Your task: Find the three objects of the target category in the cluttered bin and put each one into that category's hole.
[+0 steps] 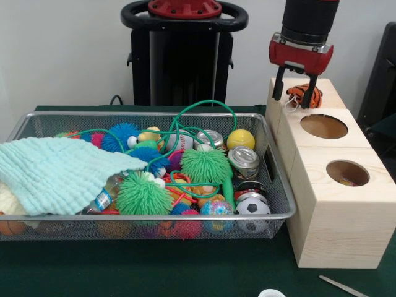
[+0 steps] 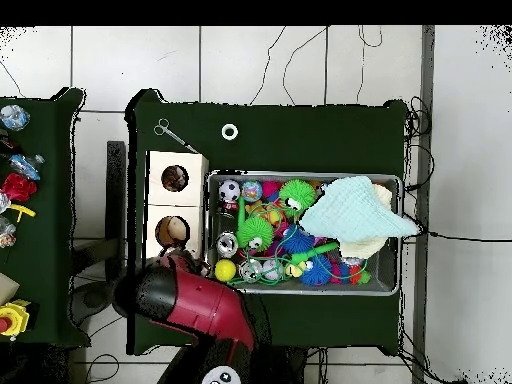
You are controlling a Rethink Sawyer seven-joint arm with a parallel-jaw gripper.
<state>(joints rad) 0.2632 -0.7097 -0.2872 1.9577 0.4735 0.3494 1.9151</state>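
The wire mesh bin (image 1: 281, 215) holds spiky balls, smooth balls, cans and a green cord; it also shows in the overhead view (image 2: 392, 180). Three pale wooden boxes stand in a row to its right. The mid-sized round hole (image 1: 347, 172) is in the nearest box and also shows in the overhead view (image 2: 175, 178). The widest hole (image 1: 323, 125) is in the middle box. My gripper (image 1: 292, 101) is open over the farthest box, one finger to the left and the other in front of an orange striped plush toy (image 1: 299, 93) that lies on the box top. That box's hole is hidden.
A pale green cloth (image 1: 55, 173) covers the bin's left part. A metal tool (image 1: 343, 286) and a white ring (image 1: 271, 292) lie on the green table near the front. In the overhead view my arm (image 2: 195, 300) covers the third box, and a side table (image 2: 15, 190) holds toys.
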